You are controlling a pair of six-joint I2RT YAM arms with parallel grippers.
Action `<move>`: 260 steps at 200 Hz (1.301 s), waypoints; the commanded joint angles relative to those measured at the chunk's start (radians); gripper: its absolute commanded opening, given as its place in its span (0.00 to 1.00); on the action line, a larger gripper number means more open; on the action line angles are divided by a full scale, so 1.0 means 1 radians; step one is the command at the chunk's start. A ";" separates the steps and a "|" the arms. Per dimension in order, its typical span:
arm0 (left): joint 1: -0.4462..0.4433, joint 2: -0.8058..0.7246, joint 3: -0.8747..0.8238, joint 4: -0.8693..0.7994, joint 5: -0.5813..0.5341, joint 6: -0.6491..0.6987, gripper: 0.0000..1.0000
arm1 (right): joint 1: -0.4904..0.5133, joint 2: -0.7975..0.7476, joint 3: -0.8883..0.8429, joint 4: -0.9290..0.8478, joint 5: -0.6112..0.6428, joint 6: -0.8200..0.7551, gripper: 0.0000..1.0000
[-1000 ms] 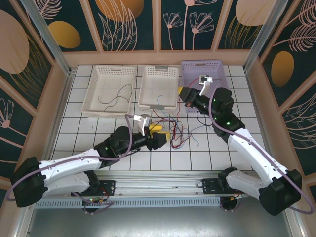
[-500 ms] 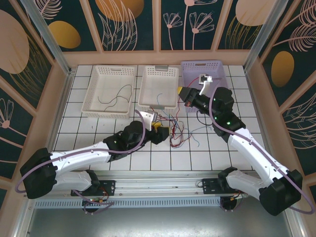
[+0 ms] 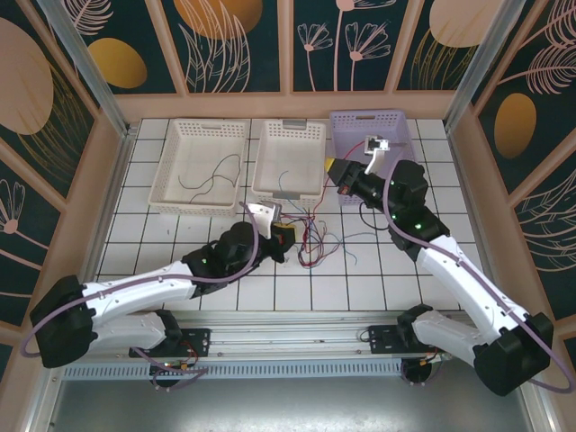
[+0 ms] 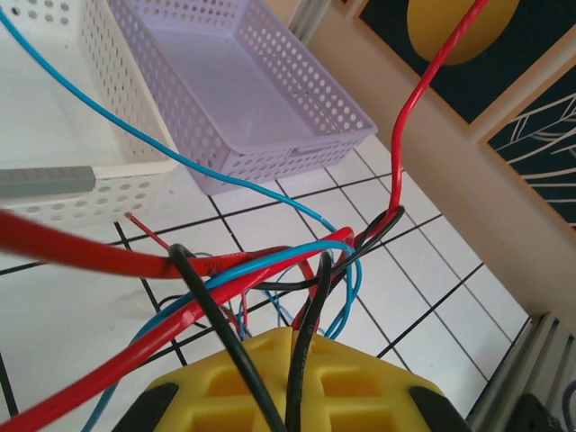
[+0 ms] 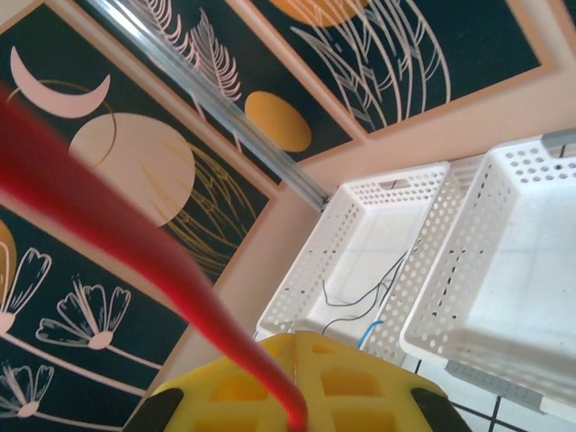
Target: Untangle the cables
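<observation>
The cables (image 3: 310,241) lie as a red, blue and black tangle on the white tiles between my arms. My left gripper (image 3: 288,236) sits at the tangle's left edge. In the left wrist view its yellow jaws (image 4: 295,335) are shut on a black cable (image 4: 313,306), and a second black cable crosses over them. Red (image 4: 108,256) and blue (image 4: 270,261) strands loop just ahead. My right gripper (image 3: 331,168) is raised in front of the lilac basket, shut on a red cable (image 5: 135,243) that runs into its closed jaws (image 5: 297,342).
Three baskets line the back: a white one (image 3: 193,207) holding a black cable, a middle white one (image 3: 265,162) with a thin blue wire, and a lilac one (image 3: 373,121). Wooden walls enclose the table on three sides.
My left gripper has closed on the cables and moved slightly toward the baskets. The right arm has stayed still.
</observation>
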 commanded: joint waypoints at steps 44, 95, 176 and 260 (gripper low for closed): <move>-0.002 -0.140 -0.032 -0.060 0.096 0.005 0.03 | -0.107 -0.027 -0.073 0.022 0.001 0.083 0.00; -0.001 -0.144 -0.071 0.005 0.191 -0.003 0.23 | -0.103 -0.016 -0.068 0.077 -0.089 0.091 0.00; -0.002 -0.100 -0.065 0.032 0.244 0.001 0.19 | -0.095 -0.023 -0.054 0.030 -0.053 0.054 0.00; -0.002 -0.200 -0.067 -0.039 0.269 -0.005 0.00 | -0.193 0.019 -0.108 -0.020 0.039 0.085 0.00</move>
